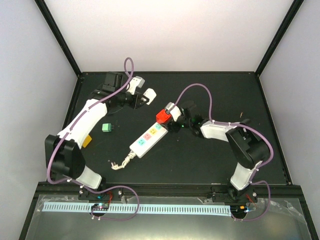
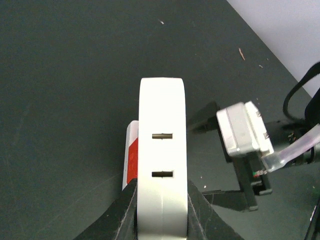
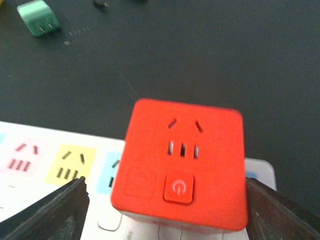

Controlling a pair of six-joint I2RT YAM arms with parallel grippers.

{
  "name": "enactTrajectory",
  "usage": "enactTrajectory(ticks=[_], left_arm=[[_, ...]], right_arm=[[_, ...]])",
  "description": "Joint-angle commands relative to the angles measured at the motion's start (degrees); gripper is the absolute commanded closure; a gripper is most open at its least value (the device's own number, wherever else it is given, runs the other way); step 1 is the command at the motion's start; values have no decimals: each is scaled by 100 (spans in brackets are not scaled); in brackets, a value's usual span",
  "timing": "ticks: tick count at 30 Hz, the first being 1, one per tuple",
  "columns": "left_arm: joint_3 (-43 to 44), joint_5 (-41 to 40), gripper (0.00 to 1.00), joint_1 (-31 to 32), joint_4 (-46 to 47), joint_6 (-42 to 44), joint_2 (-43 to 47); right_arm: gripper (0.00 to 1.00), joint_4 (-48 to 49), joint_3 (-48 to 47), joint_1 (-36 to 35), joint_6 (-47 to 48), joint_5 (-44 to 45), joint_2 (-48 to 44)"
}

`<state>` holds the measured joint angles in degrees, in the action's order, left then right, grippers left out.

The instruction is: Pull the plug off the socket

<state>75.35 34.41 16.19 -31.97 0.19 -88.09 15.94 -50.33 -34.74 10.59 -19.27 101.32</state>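
The socket is a long white power strip (image 1: 146, 138) with coloured outlet faces and a short cord stub (image 1: 120, 164). A red cube adapter (image 1: 162, 117) sits on its far end and fills the right wrist view (image 3: 180, 165), over the strip (image 3: 55, 170). My right gripper (image 1: 167, 115) straddles the cube, jaws wide, with a gap showing on the left side (image 3: 166, 200). My left gripper (image 1: 146, 96) is shut on a white plug (image 1: 149, 93) with two slots (image 2: 162, 125). It holds the plug above the mat, back-left of the cube.
A green plug (image 1: 106, 128) lies on the black mat left of the strip and also shows in the right wrist view (image 3: 40, 17). A yellow object (image 1: 86, 141) lies by the left arm. The right wrist's grey housing (image 2: 245, 130) is close to the white plug.
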Motion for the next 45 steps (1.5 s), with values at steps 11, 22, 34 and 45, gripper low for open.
enactTrajectory(ticks=[11, 22, 34, 45], left_arm=[[195, 522, 98, -142, -1005, 937, 1420], [209, 878, 98, -124, -701, 1298, 2668], [233, 1452, 98, 209, -199, 553, 2979], [-117, 1862, 98, 309, 782, -753, 2658]], right_arm=[[12, -2281, -692, 23, 570, -463, -1943], [13, -4216, -1762, 161, -99, -1589, -3233], [13, -2822, -1715, 145, -2651, -4200, -3378], [19, -978, -1172, 69, -4666, -4644, -3435]])
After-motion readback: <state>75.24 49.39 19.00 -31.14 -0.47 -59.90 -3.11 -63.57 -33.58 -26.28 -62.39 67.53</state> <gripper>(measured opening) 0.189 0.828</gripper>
